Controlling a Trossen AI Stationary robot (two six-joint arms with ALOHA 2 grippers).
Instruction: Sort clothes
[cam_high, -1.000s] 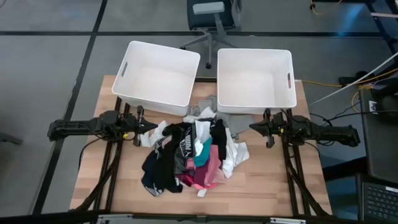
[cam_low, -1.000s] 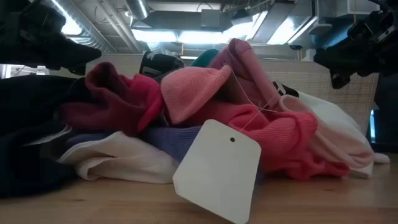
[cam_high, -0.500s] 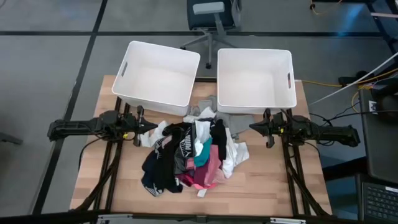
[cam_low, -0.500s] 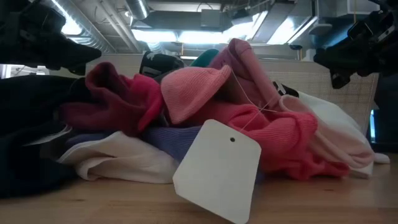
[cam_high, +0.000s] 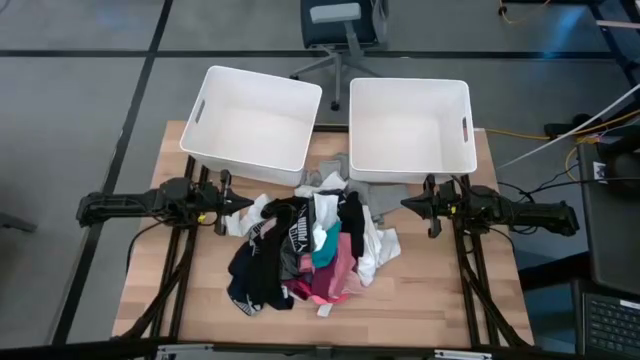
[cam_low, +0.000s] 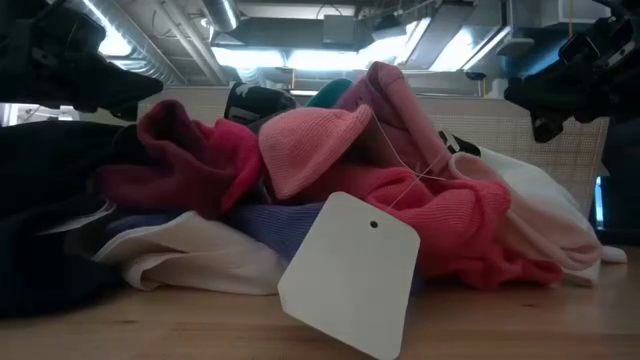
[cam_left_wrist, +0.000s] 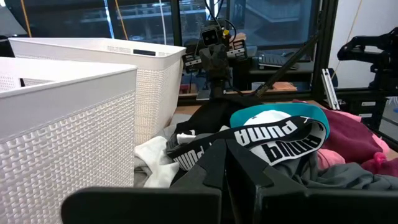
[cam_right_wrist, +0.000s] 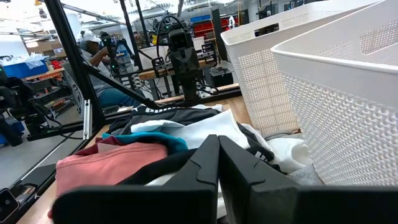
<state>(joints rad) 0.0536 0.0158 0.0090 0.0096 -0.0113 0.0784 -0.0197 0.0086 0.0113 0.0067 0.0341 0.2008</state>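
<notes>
At the left of the high view, the left hand (cam_high: 232, 203) hovers well above the table (cam_high: 430, 300), clenched with its fingers pressed together, grasping nothing, its tip just beside the black edge of the clothes (cam_high: 305, 250). The clothes lie heaped in the middle of the frame, just below the two bins: the left bin (cam_high: 205, 135) at upper left and the right bin (cam_high: 460, 145) at upper right, neither with any garment visible inside. Sorting looks unstarted. A good first pick would likely be one loose garment at the pile's rim, pinched alone so tangled neighbours stay behind. At the right, the right hand (cam_high: 410, 205) is likewise clenched and holds nothing, near the white fabric.
</notes>
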